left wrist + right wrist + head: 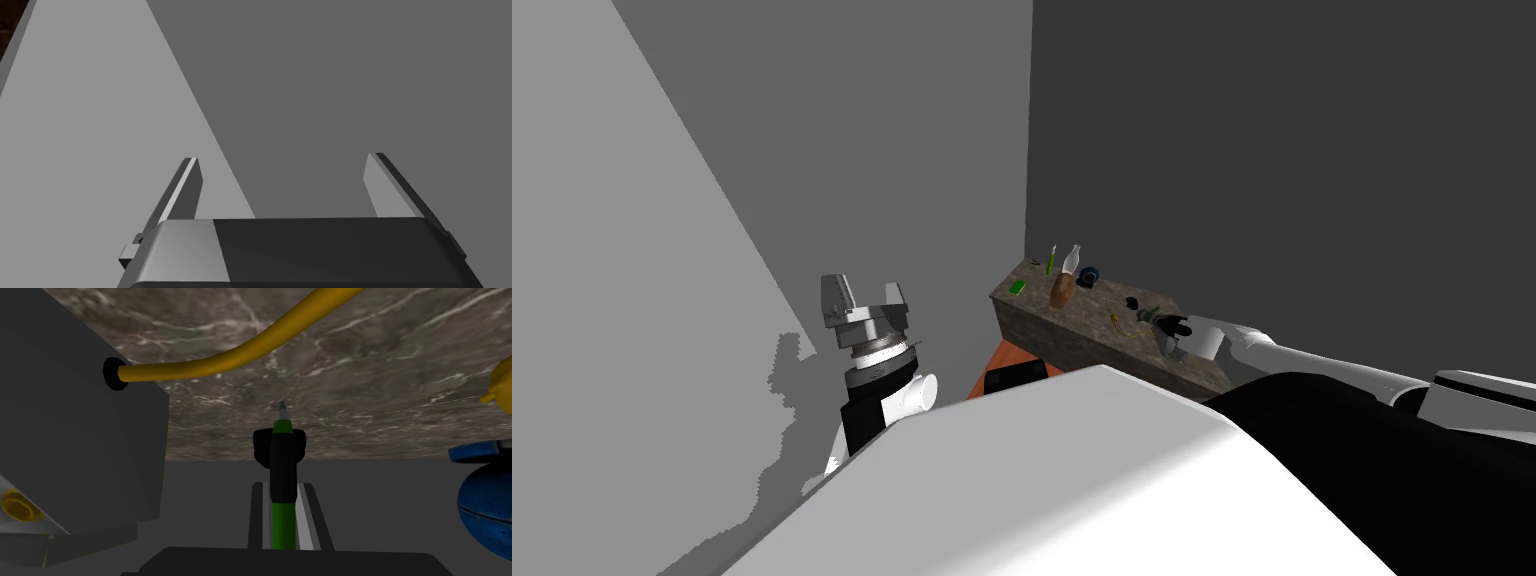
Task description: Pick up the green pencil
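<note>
Three plain walls noted. A light grey wall stands on the left, a mid grey wall adjoins it, and a dark grey wall is on the right. A bench runs along the dark wall, one end near the corner. Its top is brown-grey stone with pale veins. A patch of orange-red floor shows at its foot. A jagged shadow lies on the light wall.
</note>
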Controlling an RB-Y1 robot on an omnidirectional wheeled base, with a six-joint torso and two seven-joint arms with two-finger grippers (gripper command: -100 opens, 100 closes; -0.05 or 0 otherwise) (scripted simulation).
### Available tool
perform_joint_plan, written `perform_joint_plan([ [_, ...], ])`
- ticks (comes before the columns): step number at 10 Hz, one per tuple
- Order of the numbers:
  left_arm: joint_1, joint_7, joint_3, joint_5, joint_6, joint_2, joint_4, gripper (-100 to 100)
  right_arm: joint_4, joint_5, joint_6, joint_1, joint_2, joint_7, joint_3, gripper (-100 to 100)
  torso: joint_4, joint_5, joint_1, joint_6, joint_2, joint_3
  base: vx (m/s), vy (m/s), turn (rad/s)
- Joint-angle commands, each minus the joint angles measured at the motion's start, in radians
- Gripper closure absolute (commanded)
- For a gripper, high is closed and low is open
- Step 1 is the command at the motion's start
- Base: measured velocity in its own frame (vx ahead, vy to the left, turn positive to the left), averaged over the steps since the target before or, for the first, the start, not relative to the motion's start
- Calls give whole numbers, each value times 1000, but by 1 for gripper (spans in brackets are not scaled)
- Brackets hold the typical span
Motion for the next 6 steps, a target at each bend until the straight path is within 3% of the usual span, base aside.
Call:
perform_joint_plan([
  [1, 0, 0, 0, 0, 0, 0, 0, 0, -50, 13, 31, 6, -4, 2, -11, 100, 0, 0, 0, 0, 0, 0, 25, -17, -146],
  [3, 0, 0, 0, 0, 0, 0, 0, 0, -125, 23, 76, 1, -19, 7, -12, 100, 0, 1, 0, 1, 0, 0, 39, -28, -225],
  [5, 0, 0, 0, 0, 0, 0, 0, 0, -125, 24, 76, 1, -15, 7, -12, 100, 0, 0, 0, 0, 0, 0, 16, -13, -31],
  [6, 0, 0, 0, 0, 0, 0, 0, 0, -128, 24, 79, 1, -15, 7, -13, 0, 0, 0, 0, 0, 1, 0, 0, 0, 0],
])
